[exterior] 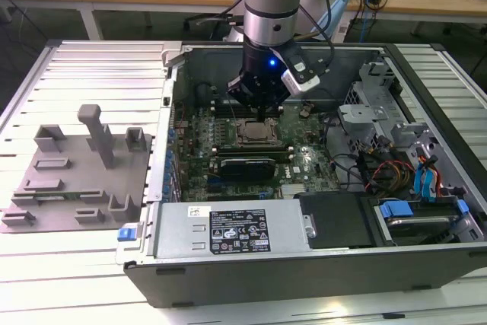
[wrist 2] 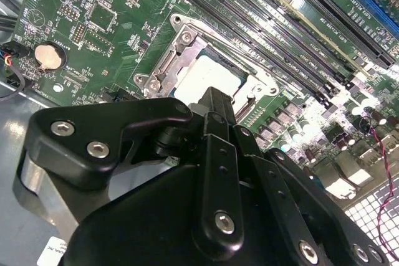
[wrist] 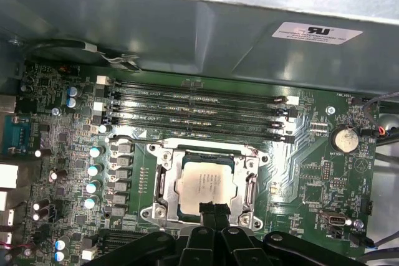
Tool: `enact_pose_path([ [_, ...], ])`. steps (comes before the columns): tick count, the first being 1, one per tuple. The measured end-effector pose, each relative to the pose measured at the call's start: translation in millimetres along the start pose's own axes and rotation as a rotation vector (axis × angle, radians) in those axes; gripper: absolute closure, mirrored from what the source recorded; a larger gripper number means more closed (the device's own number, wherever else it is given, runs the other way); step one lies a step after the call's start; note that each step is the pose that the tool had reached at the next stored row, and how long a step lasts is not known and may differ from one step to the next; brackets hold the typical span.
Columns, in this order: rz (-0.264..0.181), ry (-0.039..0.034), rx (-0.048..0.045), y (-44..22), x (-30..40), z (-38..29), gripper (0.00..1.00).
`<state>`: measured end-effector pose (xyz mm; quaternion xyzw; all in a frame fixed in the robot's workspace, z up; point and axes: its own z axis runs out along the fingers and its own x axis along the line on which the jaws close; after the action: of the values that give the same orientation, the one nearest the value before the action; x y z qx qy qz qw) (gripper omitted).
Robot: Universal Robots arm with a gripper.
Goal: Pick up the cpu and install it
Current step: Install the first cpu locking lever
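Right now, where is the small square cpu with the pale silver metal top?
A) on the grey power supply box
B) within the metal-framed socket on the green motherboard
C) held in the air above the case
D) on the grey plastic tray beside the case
B: in the first wrist view the small square cpu with the pale silver metal top lies within the metal-framed socket of the green motherboard, with the pincer directly over its edge.

one cpu (wrist: 206,185), one socket (wrist: 163,182), eight memory slots (wrist: 199,99), one coin battery (wrist: 343,139).
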<state>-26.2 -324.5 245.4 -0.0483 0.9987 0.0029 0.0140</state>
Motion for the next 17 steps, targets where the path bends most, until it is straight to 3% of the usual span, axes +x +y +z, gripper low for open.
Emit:
enact_pose_path([
  [10,0.000,-0.0001,-0.0002,0.2,-0.2,-6.8,0.89],
  [17,0.000,0.0000,-0.0002,1.5,-0.7,-20.7,0.89],
])
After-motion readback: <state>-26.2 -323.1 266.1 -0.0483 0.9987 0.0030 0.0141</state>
